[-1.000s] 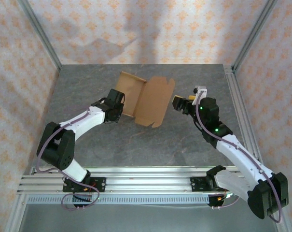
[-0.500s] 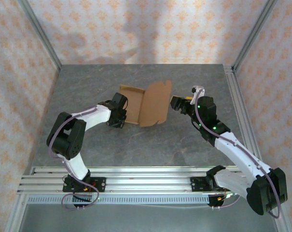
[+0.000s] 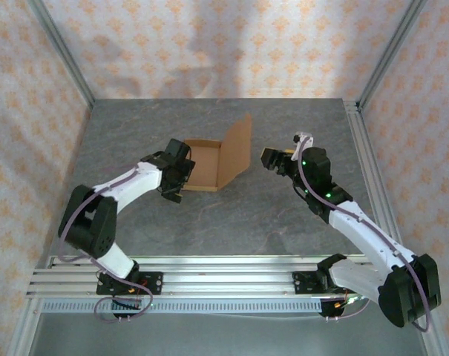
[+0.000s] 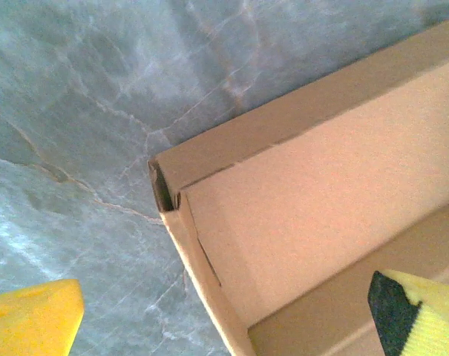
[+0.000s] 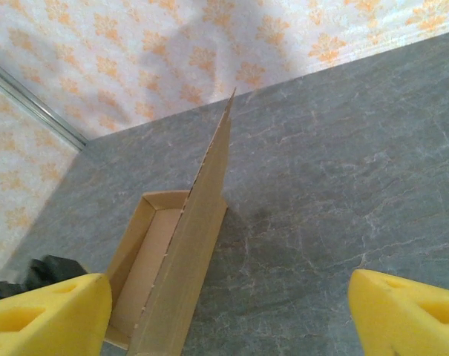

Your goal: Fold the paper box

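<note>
- Two end effectors flank the box (image 3: 203,165), a shallow open tray sitting near the middle of the surface (image 3: 135,222).
- From above, the lid flap (image 3: 237,148) rises close to upright along the tray's 3 o'clock side.
- The left end effector (image 3: 175,187) hovers at the tray's 7 o'clock corner with its jaws spread wide and gripping nothing.
- In the left wrist view, one finger (image 4: 31,319) hangs over bare surface outside the box, at 7 o'clock in the frame.
- The other finger (image 4: 417,311) sits at 5 o'clock, over the tray's inside.
- The box corner (image 4: 168,185) and its side wall lie between the two fingers, and neither finger touches the cardboard.
- The right end effector (image 3: 271,158) sits at 3 o'clock from the box, facing the lid flap's outer face across a visible gap.
- Its jaws are also spread wide, with nothing held between the pads (image 5: 46,315).
- In the right wrist view the lid flap is seen edge-on, running from about 12 o'clock down to 7 o'clock in the frame, ahead of the pads.
- The open tray lies on the flap's 9 o'clock side, and bare surface stretches away toward 3 o'clock.
</note>
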`<state>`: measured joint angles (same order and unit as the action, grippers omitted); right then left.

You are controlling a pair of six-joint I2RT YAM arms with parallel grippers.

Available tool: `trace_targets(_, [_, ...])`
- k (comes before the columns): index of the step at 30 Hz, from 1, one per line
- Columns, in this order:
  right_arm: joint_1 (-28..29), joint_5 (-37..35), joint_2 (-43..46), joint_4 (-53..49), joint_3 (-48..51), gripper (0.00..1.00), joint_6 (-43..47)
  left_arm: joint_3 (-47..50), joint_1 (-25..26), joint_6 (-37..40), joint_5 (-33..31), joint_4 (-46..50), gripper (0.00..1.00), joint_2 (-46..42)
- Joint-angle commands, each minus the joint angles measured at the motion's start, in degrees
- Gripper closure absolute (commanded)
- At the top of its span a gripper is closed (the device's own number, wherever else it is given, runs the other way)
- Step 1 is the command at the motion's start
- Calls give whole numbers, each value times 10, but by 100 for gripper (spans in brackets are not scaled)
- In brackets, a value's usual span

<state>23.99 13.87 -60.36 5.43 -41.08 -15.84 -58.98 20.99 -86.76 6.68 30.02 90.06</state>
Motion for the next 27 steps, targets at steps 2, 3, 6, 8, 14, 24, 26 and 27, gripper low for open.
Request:
trace_targets(2, [23, 12, -14, 0, -25, 16, 15, -15, -7, 189, -96, 86, 0, -44])
trace_targets(3, [32, 10, -20, -1, -28, 15, 20, -22, -14, 226, -103, 93, 0, -44])
trace_targets(6, [55, 4, -34, -3, -33, 14, 24, -39, -51, 320, -63, 76, 0, -26])
trace_targets(8, [68, 6, -42, 2, -34, 14, 18, -49, -76, 364, -10, 45, 0, -1])
trace_targets(14, [85, -10, -43, 9, -23, 13, -13, -91, -109, 373, 133, -31, 0, 104])
trace_targets(24, [85, -84, -15, -51, -12, 13, -24, -74, -32, 255, 184, -145, 0, 143])
trace_targets(26, [81, -110, -12, -63, -14, 13, -28, -60, -5, 214, 175, -184, 0, 140])
trace_targets(27, [79, -121, -10, -69, -17, 13, -32, -57, 6, 201, 168, -195, 0, 140])
